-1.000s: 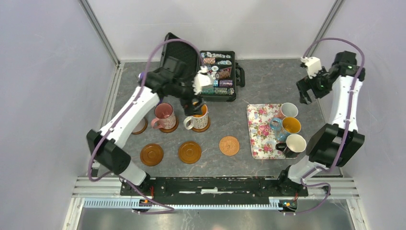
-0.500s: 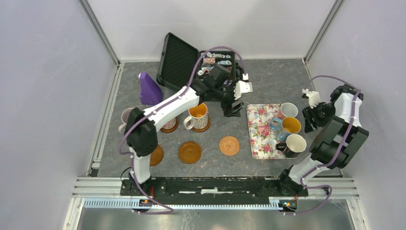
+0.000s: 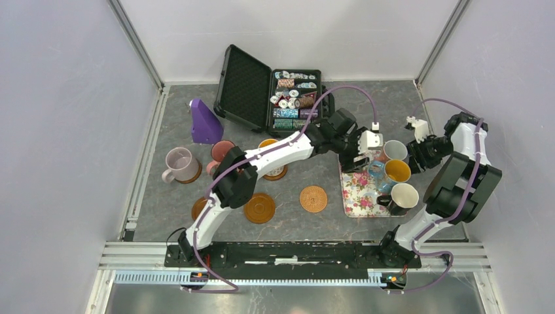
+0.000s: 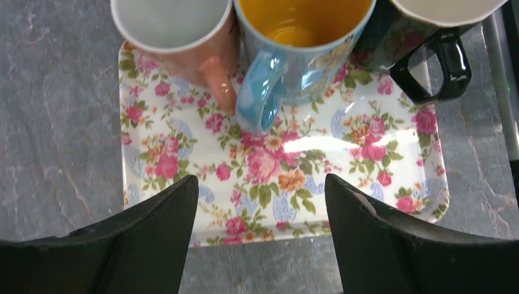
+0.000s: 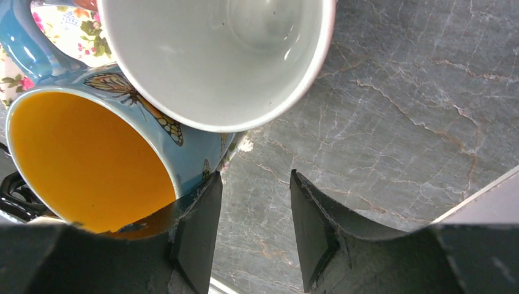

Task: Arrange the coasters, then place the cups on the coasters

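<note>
Top external view: the left gripper point(image 3: 358, 159) hangs over the far end of the floral tray point(image 3: 357, 191), its arm stretched across the table point(image 3: 393, 104); the right gripper point(image 3: 416, 157) sits just right of the white-pink mug point(image 3: 394, 150); that mug, the blue mug point(image 3: 398, 171) and the black mug point(image 3: 404, 195) stand in a row along the tray's right side. On the left, the lilac mug point(image 3: 178, 161) stands on a brown coaster point(image 3: 192, 176); the pink mug point(image 3: 222, 150) next to it is partly hidden by the arm; the floral mug point(image 3: 268, 144) stands on another brown disc. Nearer the arm bases lie three unused discs: a half-covered coaster point(image 3: 198, 208), a bare brown coaster point(image 3: 260, 207) and the orange-tan coaster point(image 3: 313, 198). An open chip case point(image 3: 275, 98) and a purple object point(image 3: 205, 123) sit at the back.

Left wrist view: the fingers point(image 4: 153, 239) are spread wide with nothing between them, only bare tray below; the three mugs line the tray's far edge, the blue handle pointing toward the camera.

Right wrist view: the two black pads point(image 5: 312, 226) are drawn close together, a narrow strip of table showing between them, pinching nothing; the left pad is just beside the blue mug's wall; the white-pink mug's rim leans against the blue one.
</note>
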Robot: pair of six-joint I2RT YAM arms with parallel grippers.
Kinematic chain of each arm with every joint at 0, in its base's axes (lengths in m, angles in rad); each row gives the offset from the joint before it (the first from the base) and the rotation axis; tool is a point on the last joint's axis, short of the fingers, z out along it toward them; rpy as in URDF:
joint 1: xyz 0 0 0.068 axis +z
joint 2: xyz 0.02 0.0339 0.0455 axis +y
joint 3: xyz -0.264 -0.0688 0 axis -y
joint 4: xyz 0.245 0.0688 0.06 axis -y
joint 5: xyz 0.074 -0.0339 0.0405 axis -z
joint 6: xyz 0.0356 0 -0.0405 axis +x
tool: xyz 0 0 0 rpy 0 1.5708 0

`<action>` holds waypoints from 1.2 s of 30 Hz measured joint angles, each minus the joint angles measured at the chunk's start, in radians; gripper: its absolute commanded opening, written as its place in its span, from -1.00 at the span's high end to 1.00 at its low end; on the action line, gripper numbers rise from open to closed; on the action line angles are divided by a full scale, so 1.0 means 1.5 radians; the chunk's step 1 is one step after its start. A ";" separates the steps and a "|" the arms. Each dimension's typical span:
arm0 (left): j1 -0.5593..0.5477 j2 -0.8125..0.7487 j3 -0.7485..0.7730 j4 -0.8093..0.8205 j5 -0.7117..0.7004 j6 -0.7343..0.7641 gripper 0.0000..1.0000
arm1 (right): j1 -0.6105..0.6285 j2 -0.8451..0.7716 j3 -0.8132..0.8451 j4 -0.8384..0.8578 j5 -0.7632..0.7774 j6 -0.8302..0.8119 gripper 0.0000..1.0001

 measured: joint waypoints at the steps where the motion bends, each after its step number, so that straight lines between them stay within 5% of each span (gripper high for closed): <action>1: -0.005 0.007 0.007 0.002 0.000 0.000 -0.63 | 0.003 0.001 0.000 0.000 -0.005 0.000 -0.04; 12: -0.037 0.058 0.049 0.001 -0.018 0.012 -0.44 | 0.036 -0.004 -0.021 0.016 -0.053 0.012 -0.04; 24: -0.043 0.065 0.051 -0.048 -0.016 0.044 0.38 | 0.039 -0.017 -0.036 0.019 -0.089 0.021 -0.05; 27: -0.046 0.065 0.051 -0.063 -0.017 0.050 0.33 | 0.040 -0.025 -0.049 0.021 -0.094 0.021 -0.05; 30: -0.048 0.065 0.052 -0.070 -0.019 0.051 0.04 | 0.043 -0.033 -0.065 0.027 -0.095 0.021 -0.05; 36: -0.067 0.068 0.054 -0.079 -0.052 0.051 -0.01 | 0.048 -0.039 -0.088 0.027 -0.104 0.021 -0.08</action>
